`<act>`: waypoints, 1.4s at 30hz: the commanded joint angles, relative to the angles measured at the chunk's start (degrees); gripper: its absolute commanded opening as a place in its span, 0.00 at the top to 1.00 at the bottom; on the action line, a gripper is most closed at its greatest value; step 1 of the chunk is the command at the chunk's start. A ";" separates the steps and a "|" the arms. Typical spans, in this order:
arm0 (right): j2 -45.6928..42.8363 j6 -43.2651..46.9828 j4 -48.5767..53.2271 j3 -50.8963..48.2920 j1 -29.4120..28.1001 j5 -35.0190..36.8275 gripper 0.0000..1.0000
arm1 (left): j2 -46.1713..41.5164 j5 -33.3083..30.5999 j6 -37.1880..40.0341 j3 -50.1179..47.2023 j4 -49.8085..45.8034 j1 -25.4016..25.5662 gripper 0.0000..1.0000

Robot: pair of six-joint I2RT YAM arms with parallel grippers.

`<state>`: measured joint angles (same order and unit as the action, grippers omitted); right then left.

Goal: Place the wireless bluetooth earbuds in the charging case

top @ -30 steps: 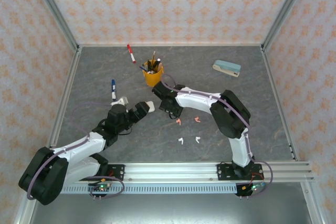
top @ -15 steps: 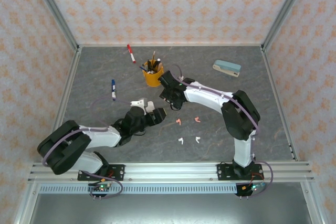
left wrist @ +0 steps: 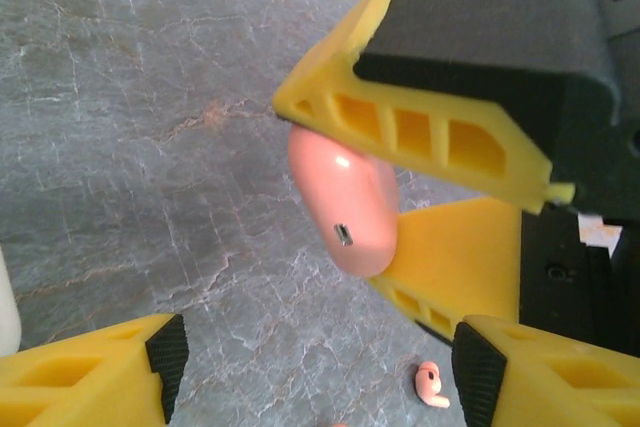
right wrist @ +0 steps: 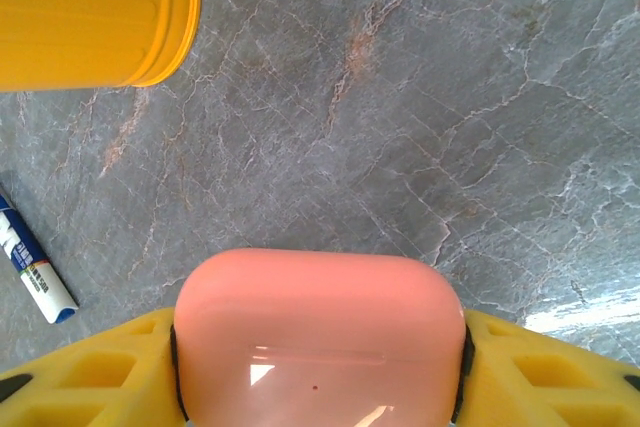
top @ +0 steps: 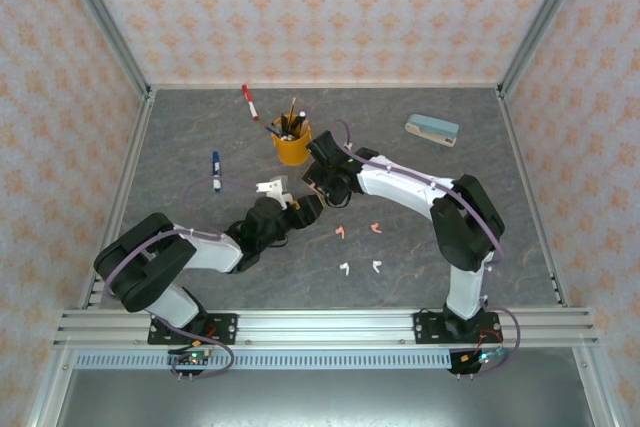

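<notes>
A closed pink charging case [right wrist: 318, 337] is being clamped. Two pink earbuds [top: 341, 233] and two white earbuds [top: 344, 269] are being left loose nearby.

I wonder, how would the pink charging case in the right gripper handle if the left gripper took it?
The pink case looks glossy, with highlights on its shell, so probably slippery. Its rounded pebble shape could let it squirt from the left gripper if pinched off-centre. It appears rigid: no denting between the right gripper's fingers.
</notes>
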<state>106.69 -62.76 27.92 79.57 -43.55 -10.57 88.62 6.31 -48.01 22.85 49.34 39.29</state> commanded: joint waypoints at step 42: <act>-5.06 -1.67 -4.72 -4.74 1.40 -4.13 0.35 | 11.84 -1.57 -2.60 9.14 10.19 0.35 0.93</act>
<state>103.85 -64.55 22.79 75.29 -41.93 -13.76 99.79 4.36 -52.23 29.98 58.72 39.29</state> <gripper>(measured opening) 0.627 0.222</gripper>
